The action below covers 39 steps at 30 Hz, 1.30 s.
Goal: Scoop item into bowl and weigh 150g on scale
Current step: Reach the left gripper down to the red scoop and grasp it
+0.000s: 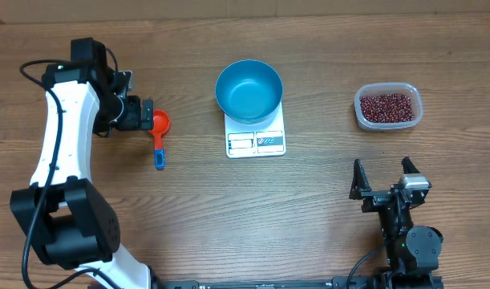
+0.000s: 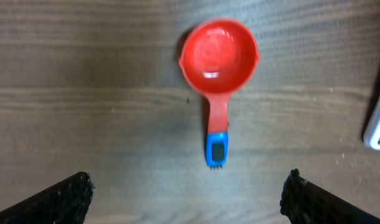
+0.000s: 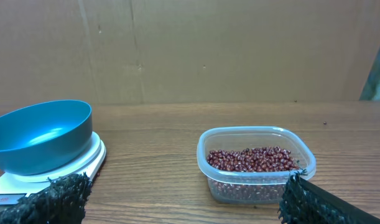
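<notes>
Red scoop beside left hand; clear tub holds beans.

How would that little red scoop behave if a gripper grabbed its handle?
The scoop looks like glossy rigid plastic, so it is probably stiff and light. Its handle is narrow, so it may twist or slip in a grip. Lying flat, it seems unlikely to roll.

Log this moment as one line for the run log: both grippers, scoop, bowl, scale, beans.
left gripper open near red scoop, not holding | right gripper open, empty | blue bowl empty on scale | beans in clear tub
</notes>
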Tool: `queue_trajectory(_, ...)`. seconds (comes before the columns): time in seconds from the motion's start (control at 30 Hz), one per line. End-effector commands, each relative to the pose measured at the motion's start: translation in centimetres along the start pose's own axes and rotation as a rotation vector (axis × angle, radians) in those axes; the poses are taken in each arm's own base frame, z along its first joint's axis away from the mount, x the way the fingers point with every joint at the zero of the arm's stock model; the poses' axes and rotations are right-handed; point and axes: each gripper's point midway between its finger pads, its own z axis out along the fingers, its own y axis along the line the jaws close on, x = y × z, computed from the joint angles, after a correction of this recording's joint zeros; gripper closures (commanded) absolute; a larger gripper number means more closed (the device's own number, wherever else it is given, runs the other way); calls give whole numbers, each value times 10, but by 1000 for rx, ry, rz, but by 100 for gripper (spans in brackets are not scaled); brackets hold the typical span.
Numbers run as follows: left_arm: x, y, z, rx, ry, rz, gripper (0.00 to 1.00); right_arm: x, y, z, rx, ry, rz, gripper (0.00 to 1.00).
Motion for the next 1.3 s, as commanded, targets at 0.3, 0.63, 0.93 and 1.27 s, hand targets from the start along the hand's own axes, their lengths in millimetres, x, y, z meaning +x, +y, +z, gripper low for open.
queue_trajectory(0.3, -18, 8, 43, -4, 27, 8, 1, 1, -2, 0, 7, -6, -1, 0)
queue_trajectory(0.63, -18, 12, 98, 4, 104, 3, 7, 1, -2, 0, 7, -6, -1, 0)
queue_trajectory(0.93, -21, 18, 108, -22, 102, 4, 32, 1, -2, 0, 7, -6, -1, 0)
queue_trajectory(1.27, -25, 18, 108, -23, 86, 5, 96, 1, -2, 0, 7, -6, -1, 0)
